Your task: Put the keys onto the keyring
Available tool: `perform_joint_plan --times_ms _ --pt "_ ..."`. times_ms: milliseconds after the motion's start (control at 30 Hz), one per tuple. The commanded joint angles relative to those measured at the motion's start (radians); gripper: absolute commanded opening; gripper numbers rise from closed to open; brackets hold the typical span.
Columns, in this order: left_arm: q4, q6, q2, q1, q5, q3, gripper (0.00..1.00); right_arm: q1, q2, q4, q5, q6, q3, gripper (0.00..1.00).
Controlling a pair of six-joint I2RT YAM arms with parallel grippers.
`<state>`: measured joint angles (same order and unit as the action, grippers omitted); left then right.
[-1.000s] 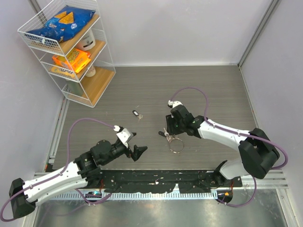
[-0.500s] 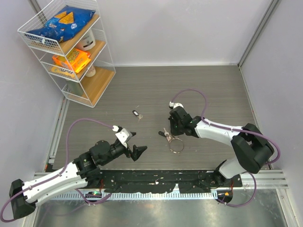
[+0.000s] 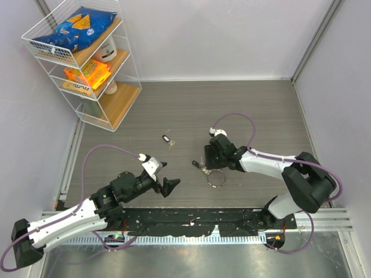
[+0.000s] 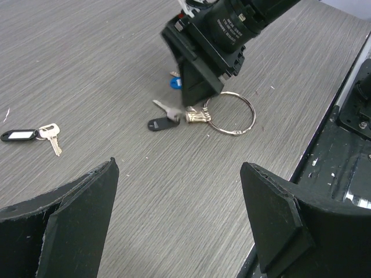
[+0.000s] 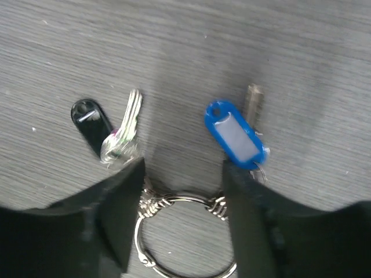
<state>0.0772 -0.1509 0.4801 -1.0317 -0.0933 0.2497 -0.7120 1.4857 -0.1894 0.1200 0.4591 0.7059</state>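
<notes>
on a grey wood-grain table (image 3: 249, 110), we find the right gripper (image 5: 182, 174) poised low over a thin silver wire keyring (image 5: 182, 200). its jaws are parted and straddle the ring's top arc, though we cannot tell whether they touch the wire. a small silver key on a black oval tab (image 5: 124, 136) lies just beside one finger, and a key on a blue rectangular plastic tag (image 5: 235, 136) beside the other. a third silver key with a black labelled tag (image 4: 49, 134) lies well apart. the left gripper (image 3: 169, 186) hangs wide open, grasping nothing.
</notes>
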Motion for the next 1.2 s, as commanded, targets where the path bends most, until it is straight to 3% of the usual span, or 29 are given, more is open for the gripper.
perform_joint_plan --times_ms 0,33,100,533,733,933,1100,1167 --pt "0.038 -0.009 0.005 0.004 0.004 0.008 0.92 -0.001 -0.028 0.044 -0.013 0.018 -0.048 0.77" --pt "0.038 -0.009 0.006 0.005 0.006 0.008 0.92 -0.001 -0.051 0.050 -0.017 0.021 -0.069 0.90" --pt "0.038 -0.009 0.006 0.005 0.007 0.007 0.92 0.000 -0.096 0.077 -0.028 0.026 -0.103 0.97" --pt "0.042 -0.009 0.025 0.004 0.017 0.011 0.92 -0.038 -0.301 -0.048 0.038 0.019 -0.048 0.95" --pt "0.041 -0.009 0.025 0.005 0.020 0.013 0.92 -0.070 -0.275 -0.099 0.017 -0.014 0.030 1.00" --pt "0.041 -0.012 0.012 0.004 0.020 0.010 0.92 -0.072 -0.190 -0.102 0.013 -0.060 0.081 0.79" --pt "0.042 -0.013 0.012 0.005 0.023 0.010 0.92 -0.072 -0.093 -0.096 0.004 -0.082 0.110 0.46" --pt "0.042 -0.012 0.011 0.005 0.023 0.010 0.92 -0.073 -0.073 -0.085 -0.011 -0.083 0.112 0.39"
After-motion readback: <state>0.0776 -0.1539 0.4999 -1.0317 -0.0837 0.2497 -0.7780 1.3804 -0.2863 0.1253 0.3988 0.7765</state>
